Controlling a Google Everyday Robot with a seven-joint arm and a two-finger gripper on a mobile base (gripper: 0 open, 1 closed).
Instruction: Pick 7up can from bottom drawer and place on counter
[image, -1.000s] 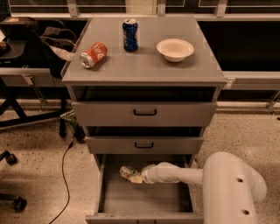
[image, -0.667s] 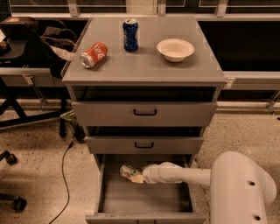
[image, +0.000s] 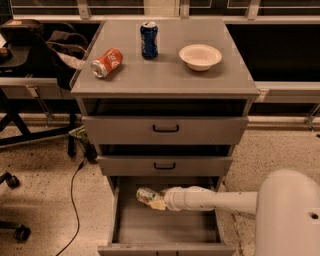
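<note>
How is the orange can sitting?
The orange can is tipped, on its side on the counter. The hand is in the bottom drawer, at the 7up can.

Surfaces I'm seeing:
counter (image: 200, 82) and bottom drawer (image: 165, 226) are matt grey metal; 7up can (image: 144, 194) shiny metal; gripper (image: 158, 204), in that drawer at the can, smooth pale plastic.

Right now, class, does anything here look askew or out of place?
The orange can lies on its side on the counter, while the blue can stands upright. The tool is in the bottom drawer at the 7up can.
</note>
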